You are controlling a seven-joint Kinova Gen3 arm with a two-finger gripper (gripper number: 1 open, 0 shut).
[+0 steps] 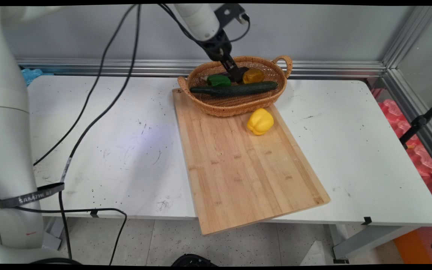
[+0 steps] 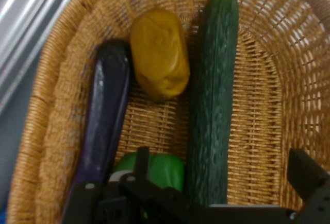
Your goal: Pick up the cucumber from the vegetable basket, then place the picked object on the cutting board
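My gripper [image 1: 238, 73] reaches down into a wicker basket [image 1: 238, 107] at the back of the table. The hand view shows it open [image 2: 224, 170], fingers spread wide just above the basket's contents. Under it lie a long dark green cucumber [image 2: 214, 105] and a green pepper [image 2: 154, 168], the pepper close to the left finger [image 2: 140, 158]. A dark purple eggplant [image 2: 103, 116] lies along the basket wall [image 2: 56, 110], and an ochre potato-like piece [image 2: 159, 53] sits between eggplant and cucumber. In the main view the cucumber [image 1: 234, 89], green pepper [image 1: 218, 80] and ochre piece [image 1: 253, 75] show.
A yellow bell pepper [image 1: 260, 121] lies on a wooden cutting board [image 1: 246, 168] just in front of the basket. The board overhangs the table's near edge. Black cables [image 1: 88, 123] hang over the table's left half.
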